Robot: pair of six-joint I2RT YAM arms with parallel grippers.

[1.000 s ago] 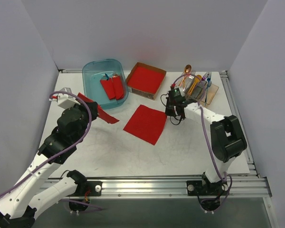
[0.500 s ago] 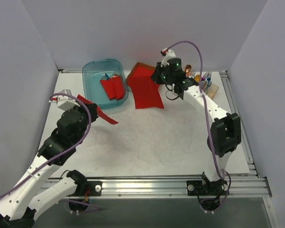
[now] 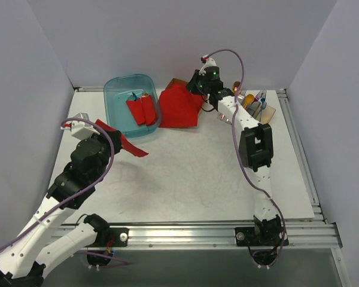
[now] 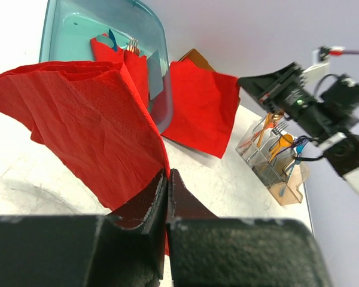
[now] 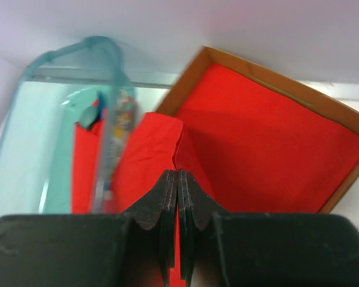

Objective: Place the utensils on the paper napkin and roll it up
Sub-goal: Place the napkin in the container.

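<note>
Right gripper (image 5: 177, 174): I have it clamped on the paper napkin (image 3: 179, 109), hanging over the cardboard box (image 5: 194, 69), just right of the teal bin (image 3: 110, 95). Left gripper (image 4: 167, 174) is pinched on a second red napkin (image 4: 90, 107), near left. Utensils (image 3: 249, 103) stand in the clear holder (image 4: 290, 191), far right.

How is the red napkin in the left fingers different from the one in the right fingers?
The left napkin droops in folds over the table's left side; the right napkin hangs flat, far back between tub and cardboard box. Both are red, pinched by shut left fingers and right fingers.
</note>
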